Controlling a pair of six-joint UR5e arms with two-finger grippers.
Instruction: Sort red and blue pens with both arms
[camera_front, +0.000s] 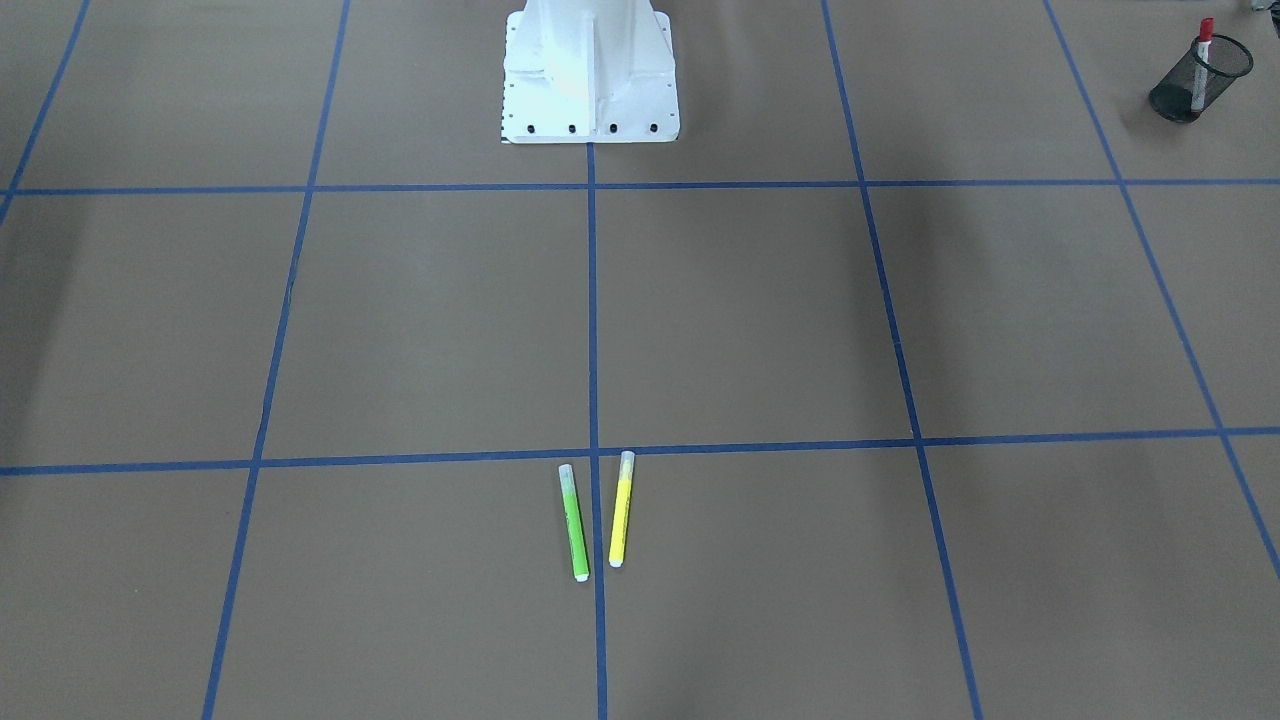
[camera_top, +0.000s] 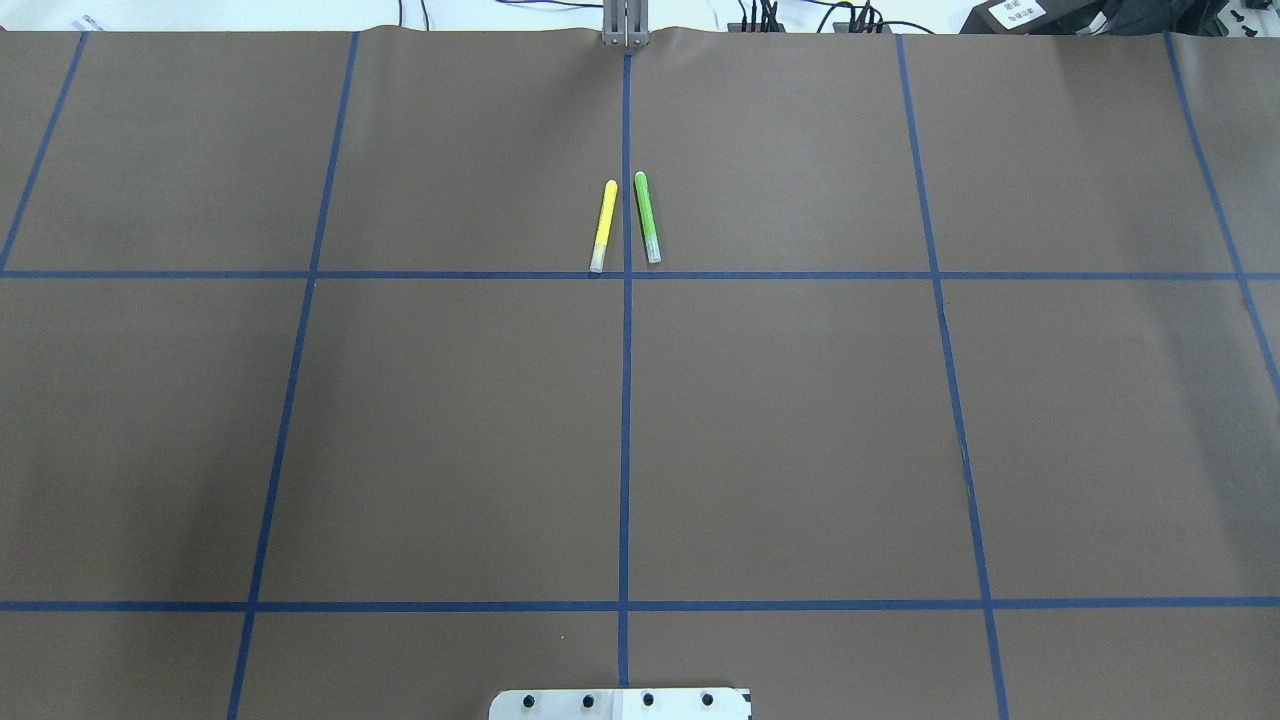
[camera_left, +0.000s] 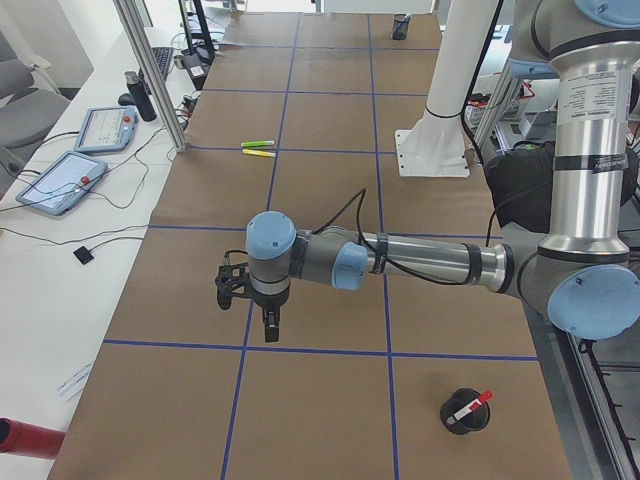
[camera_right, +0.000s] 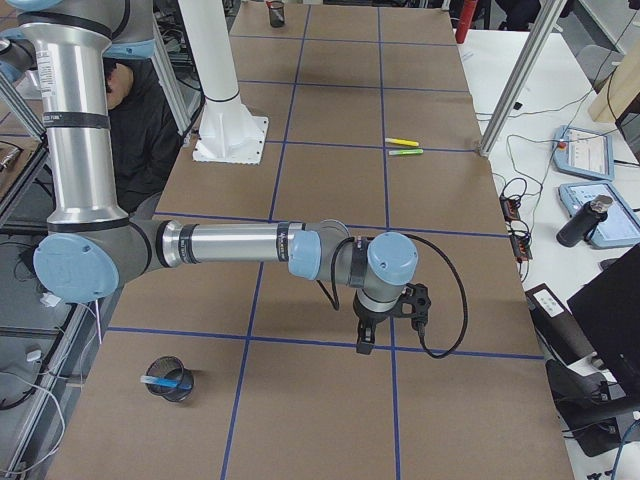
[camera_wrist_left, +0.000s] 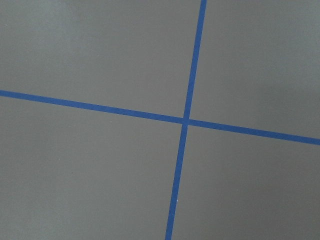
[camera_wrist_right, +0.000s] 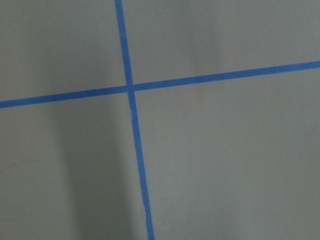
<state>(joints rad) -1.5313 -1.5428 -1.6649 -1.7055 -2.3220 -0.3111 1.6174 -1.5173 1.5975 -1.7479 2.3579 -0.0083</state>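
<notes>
Blue tape (camera_wrist_left: 185, 120) crossing on the brown table cover (camera_wrist_left: 75, 175) is all that either of my wrist cameras sees, so each claw hangs over bare surface with no pen beneath it. My left claw (camera_left: 269, 330) hovers high toward my left end of the table and my right claw (camera_right: 364, 340) toward my right end. Both show only from the side cameras, so I cannot tell whether either is released or clenched. The red marker (camera_front: 1203, 60) stands cap-up in a black mesh cup (camera_front: 1225, 65) on my near left, and the blue highlighter (camera_right: 165, 381) lies inside a second mesh cup (camera_right: 178, 395) on my near right: one colour per arm, each cup within that arm's reach. The green highlighter (camera_top: 647, 217) and yellow highlighter (camera_top: 604, 226) lie side by side at the far middle, one on each side of the centre line. I judge they are left there on purpose, being neither red nor blue, so the sort looks complete.
</notes>
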